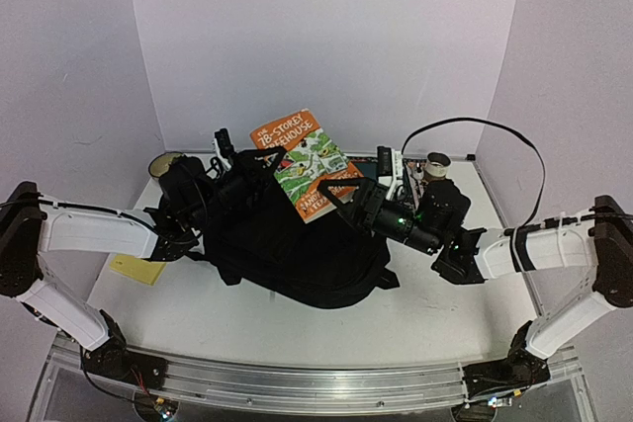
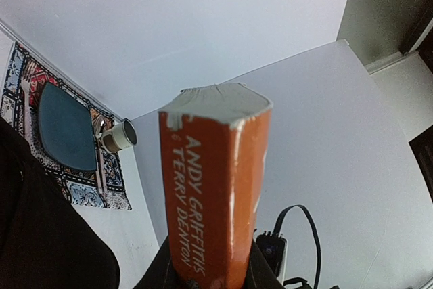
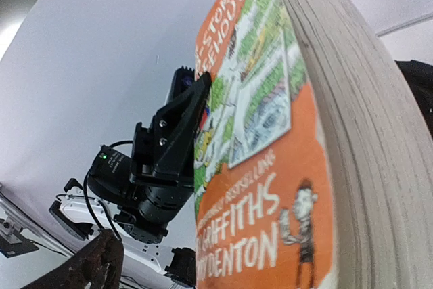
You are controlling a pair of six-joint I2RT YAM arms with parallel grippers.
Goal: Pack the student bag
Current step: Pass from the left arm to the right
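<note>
The student bag (image 1: 297, 249), a soft black backpack, lies in the middle of the table; its fabric also fills the lower left of the left wrist view (image 2: 40, 235). An orange paperback book (image 1: 302, 160) is held up above the bag's far end. My left gripper (image 1: 259, 169) is shut on it, the orange spine (image 2: 213, 187) rising from between its jaws. My right gripper (image 1: 343, 197) is open at the book's near right corner. In the right wrist view the book (image 3: 270, 187) fills much of the right half of the frame, and the one finger (image 3: 95, 265) that shows stands apart from it.
A patterned placemat with a blue plate (image 2: 64, 126) and a small cup (image 2: 120, 135) lies at the back right, behind the right arm (image 1: 436, 160). A yellow note (image 1: 136, 269) lies under the left arm. A black cable (image 1: 495, 130) loops over the back right.
</note>
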